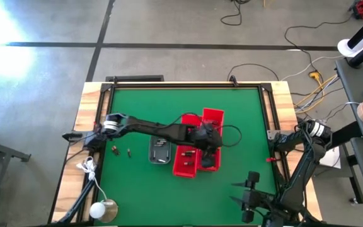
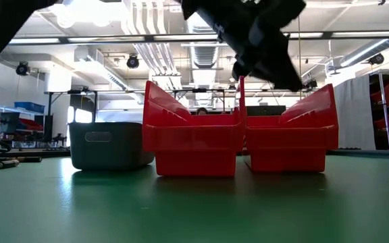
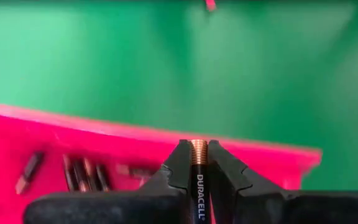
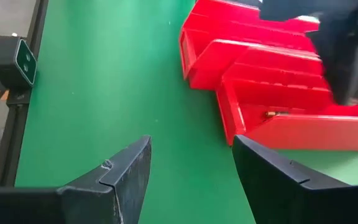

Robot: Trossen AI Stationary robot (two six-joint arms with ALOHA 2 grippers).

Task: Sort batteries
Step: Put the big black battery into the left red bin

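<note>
One battery [image 3: 198, 180] | clamped between left pincer [image 3: 198, 163] fingers; above red bin [image 3: 55, 134]

Matt green felt-like table cover [image 1: 137, 113] fills the middle of the high view, edged by pale, grained wooden boards [image 1: 88, 101]. Two glossy, smooth red plastic bins [image 2: 191, 138] at the low view's centre, a matt grey plastic tray [image 2: 107, 145] left of them. Low in the left wrist view, matt black plastic fingers [image 3: 166, 180] pinch a black battery with a shiny copper-coloured metal end [image 3: 199, 155].

Left gripper [image 3: 199, 163] clamped; right gripper [image 4: 191, 162] agape.
</note>
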